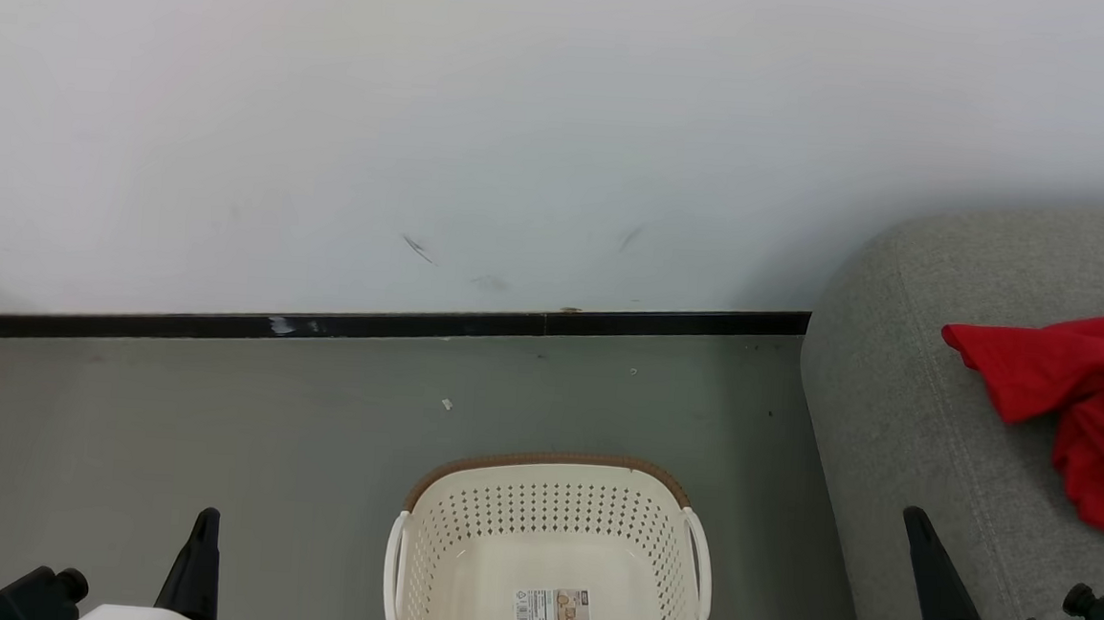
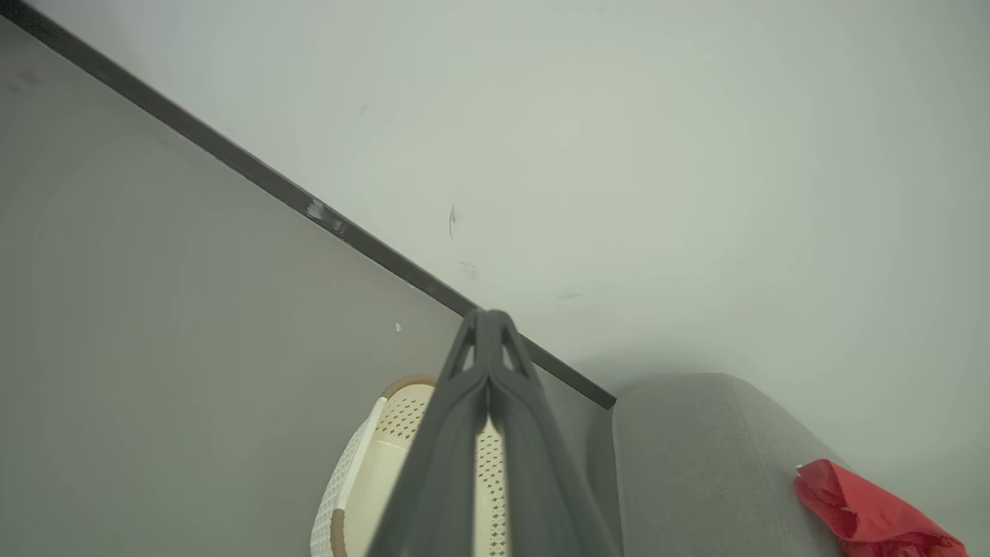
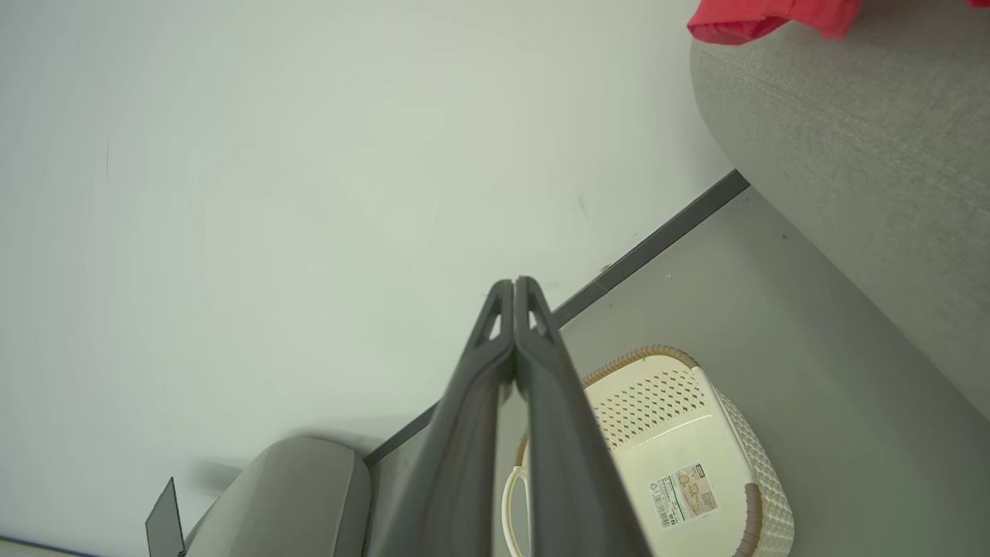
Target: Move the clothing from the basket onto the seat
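The cream basket (image 1: pixel 550 540) with its brown rim stands on the floor at the bottom middle, with nothing but a label on its bottom. The red clothing (image 1: pixel 1083 410) lies crumpled on the grey seat (image 1: pixel 900 418) at the right. My left gripper (image 1: pixel 207 519) is shut and holds nothing, left of the basket. My right gripper (image 1: pixel 915 519) is shut with nothing in it, over the seat's front part. The left wrist view has the shut left gripper (image 2: pixel 489 316) above the basket (image 2: pixel 371 456), with the clothing (image 2: pixel 866 510) on the seat (image 2: pixel 696 464). The right wrist view shows the shut right gripper (image 3: pixel 514 282), the basket (image 3: pixel 673 441), the seat (image 3: pixel 866 155) and the clothing (image 3: pixel 766 19).
A white wall (image 1: pixel 524 136) with a black baseboard (image 1: pixel 369 323) runs behind the grey floor (image 1: pixel 219 424). In the right wrist view a rounded grey upholstered piece (image 3: pixel 294 495) sits low on the left, against the wall.
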Robot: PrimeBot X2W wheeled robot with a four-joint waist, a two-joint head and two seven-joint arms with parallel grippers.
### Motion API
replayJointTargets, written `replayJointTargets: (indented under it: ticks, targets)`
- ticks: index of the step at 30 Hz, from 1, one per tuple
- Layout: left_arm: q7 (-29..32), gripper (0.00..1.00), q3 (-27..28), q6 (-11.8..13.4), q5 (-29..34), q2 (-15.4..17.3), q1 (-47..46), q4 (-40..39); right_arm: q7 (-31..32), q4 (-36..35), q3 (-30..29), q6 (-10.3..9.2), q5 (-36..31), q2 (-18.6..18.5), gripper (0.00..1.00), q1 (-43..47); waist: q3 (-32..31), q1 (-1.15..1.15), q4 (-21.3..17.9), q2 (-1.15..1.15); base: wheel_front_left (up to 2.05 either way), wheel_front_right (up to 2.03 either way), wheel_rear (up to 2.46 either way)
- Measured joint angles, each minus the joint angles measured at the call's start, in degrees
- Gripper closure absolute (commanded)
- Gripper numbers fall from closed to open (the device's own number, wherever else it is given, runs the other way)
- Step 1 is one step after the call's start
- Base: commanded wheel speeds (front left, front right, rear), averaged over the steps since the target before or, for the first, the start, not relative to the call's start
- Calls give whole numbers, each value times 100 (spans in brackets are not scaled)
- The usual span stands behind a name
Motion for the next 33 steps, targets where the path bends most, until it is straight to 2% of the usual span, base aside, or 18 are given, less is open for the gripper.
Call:
replayJointTargets:
  ticks: [15, 33]
  targets:
    - [277, 100, 244, -248, -1013, -91, -130, 121, 189, 236, -7, 0, 1367, -137, 100, -289, 6, -32, 9, 0, 0, 0, 0]
    - [604, 100, 535, -570, -2237, -222, -283, 276, 482, 522, -10, 0, 3012, -266, 100, -530, -12, -36, 19, 0, 0, 0, 0]
